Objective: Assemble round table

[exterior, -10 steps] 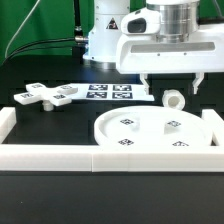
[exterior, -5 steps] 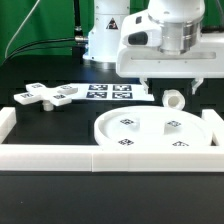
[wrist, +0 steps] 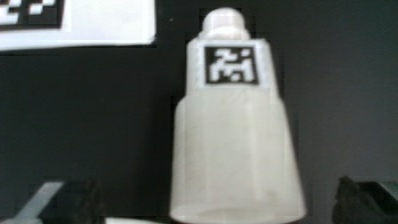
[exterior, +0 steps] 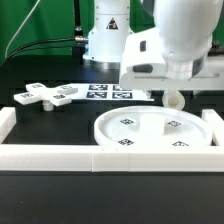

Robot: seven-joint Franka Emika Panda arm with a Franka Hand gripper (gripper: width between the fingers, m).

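here, black tabletop (exterior: 60, 125), white border blocks (exterior: 50, 157), green backdrop (exterior: 40, 15), claw (wrist: 199, 200) spread wide, released

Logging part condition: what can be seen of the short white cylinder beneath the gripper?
The cylinder is matte white plastic: a thick body narrowing at a shoulder to a slim rounded tip, with a black-and-white square tag near that end. It lies on its side on the black table, flanked by the open gripper, untouched.
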